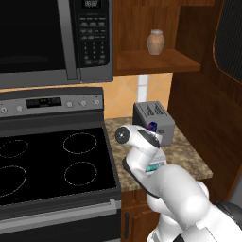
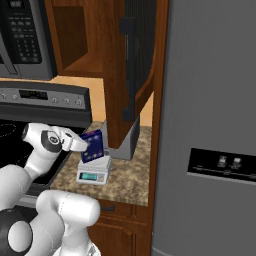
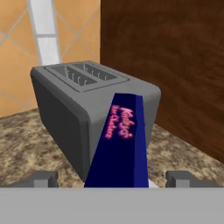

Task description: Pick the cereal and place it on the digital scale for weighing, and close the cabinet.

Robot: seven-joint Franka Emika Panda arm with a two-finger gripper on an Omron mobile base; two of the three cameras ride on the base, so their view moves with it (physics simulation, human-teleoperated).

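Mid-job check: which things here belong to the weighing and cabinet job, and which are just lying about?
Job:
cereal, standing on the scale
digital scale
cabinet, door open
gripper, fingers spread either side of the box

Lying about:
toaster
jar on the cabinet shelf
microwave
stove
fridge

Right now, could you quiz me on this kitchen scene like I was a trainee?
1. True or false: the cereal stands on the digital scale.
2. Is the cabinet door A) shut or B) open?
3. Name the grey appliance behind the box.

Key:
1. True; in the right base view the box stands on the platform, above the teal display.
2. B; the door stands swung out, so that step remains.
3. The toaster. The gripper has its jaws spread either side of the box, apart from it.
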